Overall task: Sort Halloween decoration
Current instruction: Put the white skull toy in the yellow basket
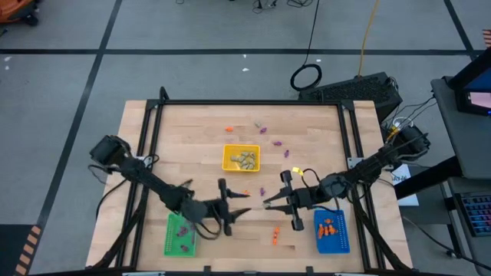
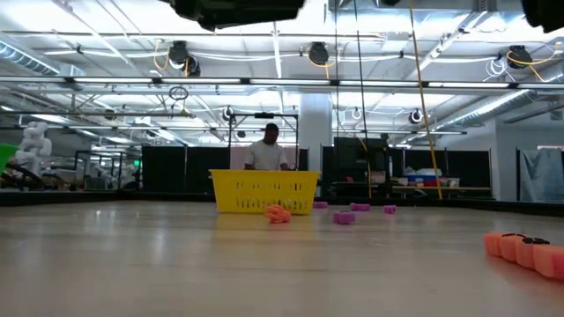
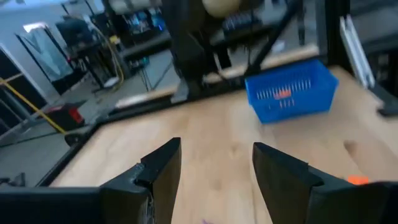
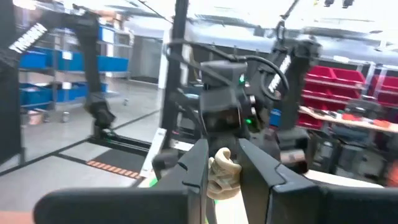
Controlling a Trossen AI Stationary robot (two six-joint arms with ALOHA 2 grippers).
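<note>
the right tool [image 4: 222, 163] is seen clenched on a pale beige-grey trinket [image 4: 222, 171], which is pinched between its two dark fingers [image 4: 196, 165] and held clear of the wooden surface [image 1: 192, 138]. in the high view this right tool [image 1: 270, 203] is found near the middle of the surface, just in front of the yellow tray [image 1: 241, 158], pointing toward the left arm.

the left tool [image 3: 214, 165] is shown released, its fingers [image 3: 160, 171] spread well apart with only bare wood between them; nothing is held or touched by it. in the high view the left tool [image 1: 239, 214] faces the right one, close to it but apart, beside the green tray [image 1: 180, 234].

a heap of pale trinkets [image 1: 244, 159] is gathered in the yellow tray, purple trinkets [image 1: 182, 228] lie in the green tray, and orange trinkets [image 1: 328, 227] lie in the blue tray [image 1: 331, 232]. loose pieces are scattered on the surface: purple ones [image 1: 275, 141] and an orange one [image 1: 229, 128] behind the yellow tray, two orange ones [image 1: 275, 234] between the green and blue trays. in the low view a person [image 2: 264, 150] is seen standing beyond the surface, behind the yellow tray.
</note>
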